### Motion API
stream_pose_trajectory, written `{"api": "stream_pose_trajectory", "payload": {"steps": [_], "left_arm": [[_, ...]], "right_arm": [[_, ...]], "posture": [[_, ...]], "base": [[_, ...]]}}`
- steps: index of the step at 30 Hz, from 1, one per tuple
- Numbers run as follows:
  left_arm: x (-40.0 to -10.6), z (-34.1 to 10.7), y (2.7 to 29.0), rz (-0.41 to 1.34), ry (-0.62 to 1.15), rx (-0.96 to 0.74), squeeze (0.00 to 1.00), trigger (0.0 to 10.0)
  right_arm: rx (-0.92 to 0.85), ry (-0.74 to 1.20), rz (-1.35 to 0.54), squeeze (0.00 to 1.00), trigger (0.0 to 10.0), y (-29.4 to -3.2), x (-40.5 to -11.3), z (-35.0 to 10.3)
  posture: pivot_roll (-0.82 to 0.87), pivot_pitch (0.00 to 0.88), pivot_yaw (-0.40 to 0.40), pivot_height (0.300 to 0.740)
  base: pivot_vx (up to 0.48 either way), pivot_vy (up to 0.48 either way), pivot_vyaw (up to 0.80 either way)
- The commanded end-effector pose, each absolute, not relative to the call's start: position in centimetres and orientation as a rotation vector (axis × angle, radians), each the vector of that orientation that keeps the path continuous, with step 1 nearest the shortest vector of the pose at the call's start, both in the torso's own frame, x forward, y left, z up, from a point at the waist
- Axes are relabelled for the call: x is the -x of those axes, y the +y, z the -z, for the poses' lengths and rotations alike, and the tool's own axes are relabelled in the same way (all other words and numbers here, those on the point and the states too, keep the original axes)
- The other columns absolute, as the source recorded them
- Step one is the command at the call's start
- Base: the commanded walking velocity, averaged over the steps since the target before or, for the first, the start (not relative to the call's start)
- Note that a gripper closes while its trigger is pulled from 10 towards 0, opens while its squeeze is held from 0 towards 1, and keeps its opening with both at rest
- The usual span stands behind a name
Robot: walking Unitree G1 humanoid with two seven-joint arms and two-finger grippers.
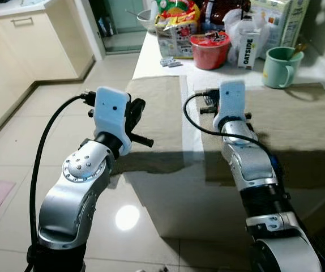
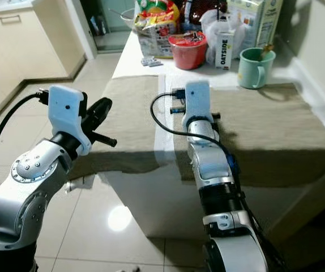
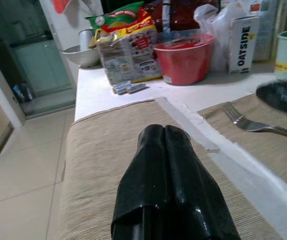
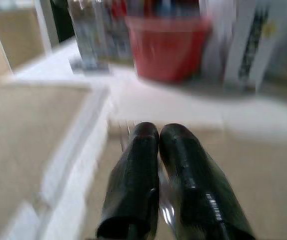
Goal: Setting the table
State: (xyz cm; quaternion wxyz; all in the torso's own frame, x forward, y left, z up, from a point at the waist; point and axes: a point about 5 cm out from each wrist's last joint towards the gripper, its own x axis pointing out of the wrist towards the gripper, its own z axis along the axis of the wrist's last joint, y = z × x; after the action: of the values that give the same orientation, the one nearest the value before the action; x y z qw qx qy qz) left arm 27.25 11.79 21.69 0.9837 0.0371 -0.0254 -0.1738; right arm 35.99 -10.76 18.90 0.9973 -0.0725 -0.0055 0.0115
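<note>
i'm in a home kitchen. cream cabinets (image 1: 21,45) with a worktop run along my left, over glossy pale floor tiles (image 1: 55,113). before me stands a white table (image 1: 151,56) laid with beige placemats (image 1: 157,113). at its far end sit a red bowl (image 1: 209,48), an oatside carton (image 1: 248,50), snack packets (image 1: 176,25) and a green mug (image 1: 281,67).
</note>
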Motion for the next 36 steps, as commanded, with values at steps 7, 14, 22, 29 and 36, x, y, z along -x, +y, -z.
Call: {"api": "stream_pose_trajectory", "payload": {"steps": [7,14,22,29,36], "left_arm": [[-27.4,-22.1,12.2,0.332,-0.066,-0.086,0.0,10.0],[-27.3,-22.1,12.2,0.331,-0.067,-0.088,0.0,10.0],[-27.3,-22.1,12.1,0.333,-0.065,-0.085,0.0,10.0],[-27.3,-22.1,12.1,0.334,-0.065,-0.082,0.0,10.0],[-27.3,-22.2,12.1,0.334,-0.066,-0.084,0.0,10.0]], "right_arm": [[0.163,-0.164,-0.038,0.0,0.0,-10.2,-35.9,-21.3],[0.209,-0.02,-0.018,1.0,10.0,-10.7,-36.1,-18.9],[0.325,-0.015,0.017,1.0,10.0,-11.9,-36.4,-18.5],[0.329,-0.012,0.019,1.0,10.0,-12.1,-36.4,-18.6],[0.31,0.007,0.009,1.0,10.0,-11.9,-36.3,-18.2]], "posture": [[-0.07,0.018,0.155,0.74],[-0.07,0.019,0.154,0.74],[-0.07,0.021,0.155,0.74],[-0.07,0.023,0.154,0.74],[-0.07,0.025,0.157,0.74]], "base": [[0.0,0.0,0.0],[0.0,0.0,0.0],[0.0,0.0,0.0],[0.0,0.0,0.0],[0.0,0.0,0.0]]}}
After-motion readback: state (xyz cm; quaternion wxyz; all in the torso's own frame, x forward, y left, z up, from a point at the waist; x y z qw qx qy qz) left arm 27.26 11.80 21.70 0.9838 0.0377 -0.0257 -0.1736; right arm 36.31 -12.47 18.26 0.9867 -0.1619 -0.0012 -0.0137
